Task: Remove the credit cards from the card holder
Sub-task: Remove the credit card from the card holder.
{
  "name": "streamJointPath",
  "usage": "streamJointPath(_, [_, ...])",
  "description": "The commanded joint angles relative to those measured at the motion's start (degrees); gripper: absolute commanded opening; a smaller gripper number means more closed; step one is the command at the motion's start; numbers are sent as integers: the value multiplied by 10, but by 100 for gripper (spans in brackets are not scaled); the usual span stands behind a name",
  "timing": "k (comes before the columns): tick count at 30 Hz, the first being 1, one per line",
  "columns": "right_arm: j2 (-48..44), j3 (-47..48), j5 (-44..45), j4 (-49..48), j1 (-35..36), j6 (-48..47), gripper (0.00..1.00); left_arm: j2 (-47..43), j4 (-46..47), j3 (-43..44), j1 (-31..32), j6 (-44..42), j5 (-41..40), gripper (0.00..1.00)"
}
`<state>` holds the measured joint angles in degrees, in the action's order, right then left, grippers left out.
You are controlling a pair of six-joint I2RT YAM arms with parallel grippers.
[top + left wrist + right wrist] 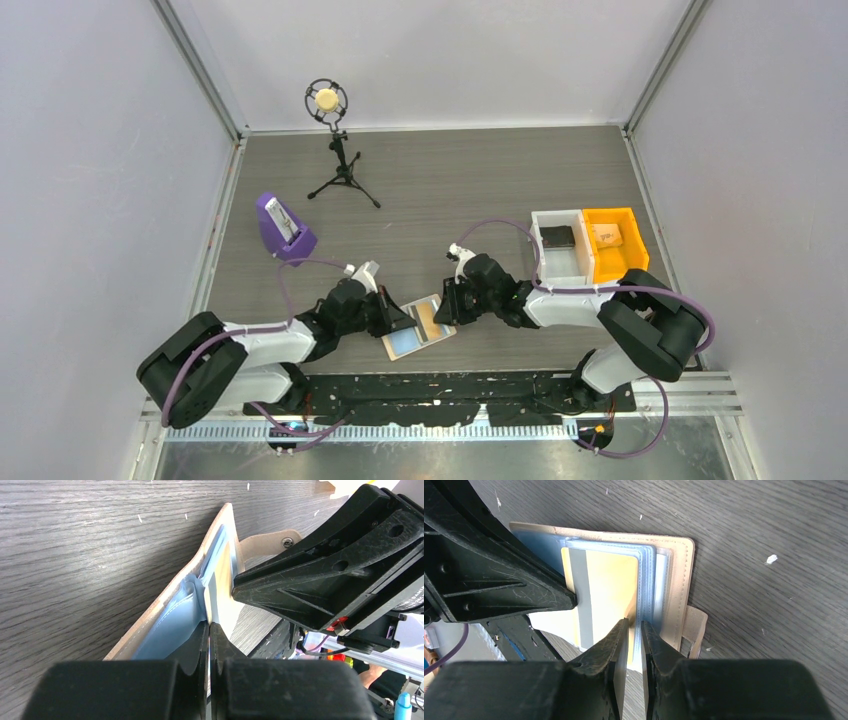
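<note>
On the table (749, 530), the left gripper (209, 630) has its jaws pinched on the yellow card's edge, while the right gripper (634, 627) clamps the open wallet's blue lining.

Microphone (326, 100), purple stand (283, 228), orange bin (612, 243)

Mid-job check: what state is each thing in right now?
card holder: open, lying flat.
yellow card: in the holder, not out yet.
left gripper: shut, tips on the yellow card.
right gripper: shut on the holder's blue lining.
orange bin: tan item inside.
white bin: dark item inside.
</note>
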<state>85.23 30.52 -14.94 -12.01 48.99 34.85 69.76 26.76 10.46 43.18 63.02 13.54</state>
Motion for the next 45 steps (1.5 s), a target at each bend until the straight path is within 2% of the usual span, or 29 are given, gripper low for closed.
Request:
streamJointPath(1, [1, -11, 13, 29, 1, -3, 23, -20, 5, -3, 2, -11, 0, 3])
streamJointPath(2, [1, -11, 13, 29, 1, -3, 23, -22, -2, -3, 2, -12, -3, 11])
streamJointPath(3, [1, -10, 13, 30, 1, -3, 23, -26, -6, -3, 1, -13, -5, 13])
streamJointPath(5, [2, -11, 14, 30, 1, -4, 23, -30, -11, -3, 1, -18, -5, 2])
streamJointPath(6, [3, -11, 13, 30, 1, -4, 23, -33, -12, -3, 1, -18, -6, 0])
streamJointPath(14, [7, -7, 11, 29, 1, -3, 23, -50, -28, -9, -3, -19, -15, 0])
streamJointPath(23, [0, -6, 16, 34, 1, -7, 22, -96, -110, -9, -6, -23, -50, 0])
streamJointPath(31, [-5, 0, 16, 41, 1, -14, 22, -115, -129, -15, -6, -21, -52, 0])
streamJointPath(37, [-63, -3, 31, 47, 2, -52, 24, -152, -165, -10, -6, -18, -62, 0])
streamJointPath(45, [-148, -10, 108, 18, 36, -118, 26, -192, -213, -5, -6, -15, -76, 0])
